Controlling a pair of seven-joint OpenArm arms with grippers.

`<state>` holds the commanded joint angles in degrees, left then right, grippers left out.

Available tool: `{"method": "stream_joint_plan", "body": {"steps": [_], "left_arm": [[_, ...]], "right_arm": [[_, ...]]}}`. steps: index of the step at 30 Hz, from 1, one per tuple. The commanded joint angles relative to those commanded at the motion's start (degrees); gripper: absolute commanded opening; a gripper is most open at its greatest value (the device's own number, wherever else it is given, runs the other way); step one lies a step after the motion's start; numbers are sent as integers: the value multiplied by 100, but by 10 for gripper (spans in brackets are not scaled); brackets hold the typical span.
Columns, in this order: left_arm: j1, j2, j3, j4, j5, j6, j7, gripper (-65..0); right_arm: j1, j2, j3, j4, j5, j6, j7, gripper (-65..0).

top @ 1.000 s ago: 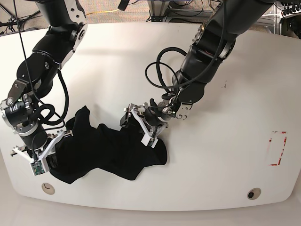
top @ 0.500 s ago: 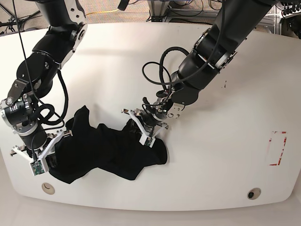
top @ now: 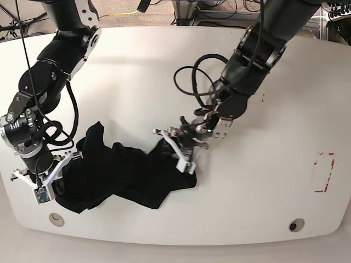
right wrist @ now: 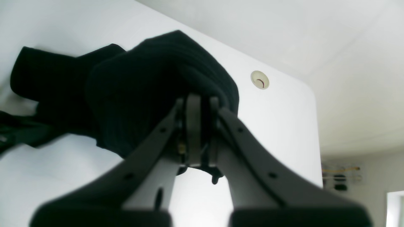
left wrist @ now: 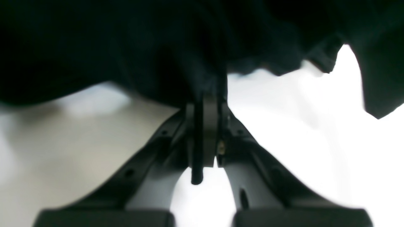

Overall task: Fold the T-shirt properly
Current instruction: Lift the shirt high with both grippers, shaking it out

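Note:
The black T-shirt [top: 126, 175] lies crumpled on the white table [top: 164, 71] at the front left; no print shows. My left gripper [top: 176, 151] is at the shirt's right upper edge. In the left wrist view this gripper [left wrist: 206, 126] is shut on a fold of the T-shirt [left wrist: 126, 47], which hangs above it. My right gripper [top: 52, 175] is at the shirt's left end. The right wrist view shows that gripper [right wrist: 195, 126] shut on a bunched lump of the T-shirt [right wrist: 142, 88].
Two round grommets [top: 55, 219] [top: 296, 225] sit near the table's front edge. A red marked rectangle [top: 323, 172] is at the right. Looped black cables [top: 192, 82] hang from the left arm. White tabletop stretches behind and to the right of the shirt.
My left gripper has shifted a little to the right, carrying the shirt's edge with it, and its arm has swung rightwards. The right gripper has hardly moved.

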<state>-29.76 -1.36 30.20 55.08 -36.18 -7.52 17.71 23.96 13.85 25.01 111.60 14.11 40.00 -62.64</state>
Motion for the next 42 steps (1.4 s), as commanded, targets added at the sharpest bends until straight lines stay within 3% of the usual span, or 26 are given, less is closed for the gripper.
{"method": "stream_joint_plan", "body": {"steps": [10,13,16,27,32,39,42], "left_arm": [[149,-1134,-905,1916,-18,-35,1037,-650],[176,-1415,-967,2400,-18,-35,1099,-650],[211,-1925,-985,2840,-79,-35,1099,-650],[105,-3587,-2154,3648,-1565,-35,1099,-650],[-413,-4255,-2444,3666,-2084,-44,1248,-650],[-1688,-4905,-2488,3587,-2523,-44,1257,-650],[-2374,-5011,-2365,3341,-2646,-44,1266,-650]], "right_arm": [[484,9,-35,-176,-35,0,-18,-650],[791,18,-26,-475,-35,0,-18,-650],[1099,167,-44,-686,-35,0,-26,-650],[2549,440,-79,-2040,-35,0,-35,-650],[3385,598,-440,-2892,-9,0,-26,-650],[4501,642,-818,-3393,-26,0,-26,-650],[5011,642,-1055,-3763,9,0,-26,-650]]}}
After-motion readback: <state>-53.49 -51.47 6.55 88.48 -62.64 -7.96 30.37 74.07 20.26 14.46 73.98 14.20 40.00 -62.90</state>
